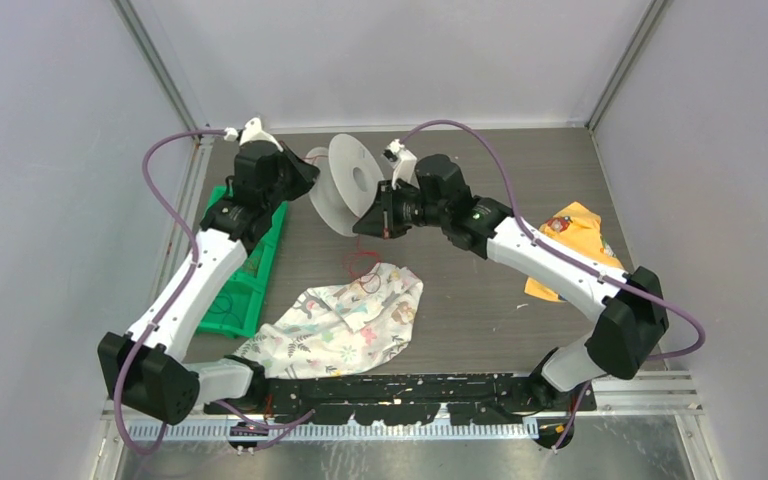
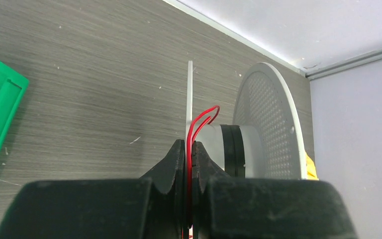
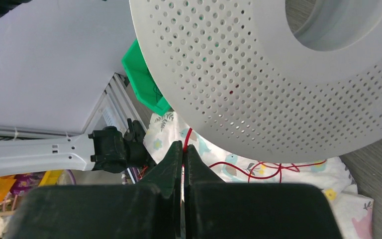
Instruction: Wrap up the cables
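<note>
A white perforated spool (image 1: 345, 185) is held up on edge in the air above the back of the table, between the two grippers. The red cable (image 1: 362, 268) trails from it down onto a patterned cloth. My left gripper (image 1: 310, 172) is at the spool's left flange, shut on a doubled strand of the red cable (image 2: 201, 117), which arches over to the spool's hub (image 2: 214, 144). That flange (image 2: 190, 89) shows edge-on just past the left gripper (image 2: 189, 145). My right gripper (image 3: 184, 149) sits under the right flange (image 3: 258, 74), shut on one red cable strand (image 3: 186, 137). More loops of it (image 3: 258, 169) lie on the cloth.
A green tray (image 1: 250, 270) lies under the left arm at the table's left edge. The floral cloth (image 1: 350, 320) is spread at the front centre. An orange-yellow cloth (image 1: 575, 235) lies at the right under the right arm. Walls enclose three sides.
</note>
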